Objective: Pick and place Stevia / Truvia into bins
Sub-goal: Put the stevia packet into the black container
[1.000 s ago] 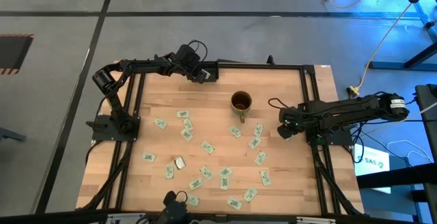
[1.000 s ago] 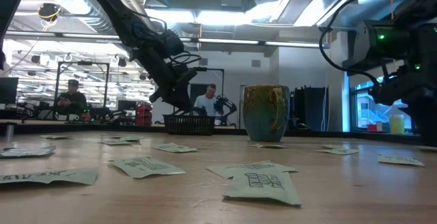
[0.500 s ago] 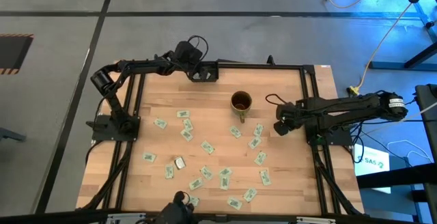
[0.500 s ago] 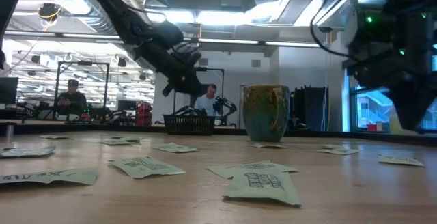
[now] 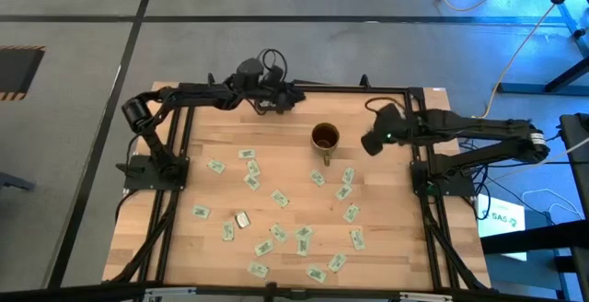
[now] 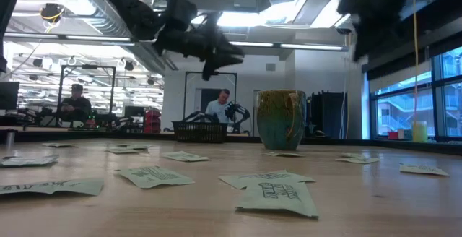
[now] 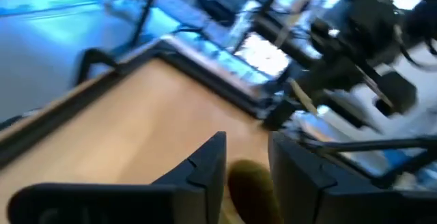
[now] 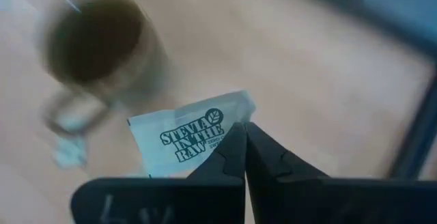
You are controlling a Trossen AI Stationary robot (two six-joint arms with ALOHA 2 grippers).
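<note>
From above, the right gripper (image 5: 373, 143) hangs beside the mug (image 5: 324, 137), near the surface's far edge. Its wrist view shows jaws pinching a Stevia sachet (image 8: 191, 134), likely to pass to the left gripper. The left gripper (image 7: 246, 159) rises part open at the far edge.

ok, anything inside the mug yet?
Can't confirm. From above, the mug shows only a dark brown interior, no white sachet visible; its bottom is too dim to read. The right gripper holds a Stevia sachet beside the mug.
</note>
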